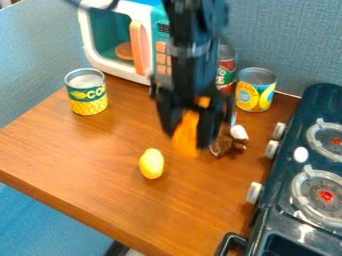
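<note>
**Orange thing held in the claw, release not yet made**

An orange thing (186,135) is clamped in the claw (188,138), near the middle of the frame, with one finger seen on either side of it. Its lower end is pointed toward the worktop (80,145); whether the wood is touched by it cannot be told, as its outline is blurred.

As far as can be judged, the grasp is done and the letting-go is left. No resting place is shown for the held piece, so nothing beyond that can be counted as finished.

Just beside the claw, toward the right, a brown thing (224,144) with a white part is seen, partly hidden. A yellow lemon-shaped thing (151,164) is set apart, below the claw in the frame. At the upper left, a green-and-yellow can (87,93) is stood upright. Behind the arm (190,47), a toy microwave (92,37) is partly covered; to its right, a red-and-green can (226,70) is half hidden, and a yellow-and-blue can (255,91) is placed beside it. The right edge of the frame is taken up by a dark toy stove (277,197) with two burners.
</note>
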You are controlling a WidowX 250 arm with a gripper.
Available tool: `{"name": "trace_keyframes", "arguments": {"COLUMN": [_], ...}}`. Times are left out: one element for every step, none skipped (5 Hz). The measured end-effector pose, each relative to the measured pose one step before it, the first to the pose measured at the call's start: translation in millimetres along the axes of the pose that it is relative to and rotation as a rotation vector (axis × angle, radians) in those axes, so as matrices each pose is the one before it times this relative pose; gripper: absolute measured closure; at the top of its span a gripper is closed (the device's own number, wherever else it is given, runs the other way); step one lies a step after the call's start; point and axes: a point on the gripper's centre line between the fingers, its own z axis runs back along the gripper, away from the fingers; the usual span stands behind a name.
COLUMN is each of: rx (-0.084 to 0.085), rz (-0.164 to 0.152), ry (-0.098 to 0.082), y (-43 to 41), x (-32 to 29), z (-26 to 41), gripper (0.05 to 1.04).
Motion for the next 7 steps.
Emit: {"name": "trace_keyframes", "arguments": {"rx": [0.0747,0.0335,-0.008,0.0047,0.0326,0.0271,-0.064], "rz": [0.0733,0.0527,0.112,0.0831,0.0268,0.0251,0.007], "ry": [0.0453,0.0103,-0.0029,0.0095,0.0264,0.0153,0.0161], "y": [20.39,15.1,30.26,32.64,18.56,14.23,2.5], "x": [25.26,23.99,10.18,9.87,2.97,3.53,1.71], "z": [-11.3,-7.18,3.39,-5.13,-13.44,-17.01,-26.62], "gripper": [0.337,0.336,0.336,0.337,0.336,0.337,0.336]}}
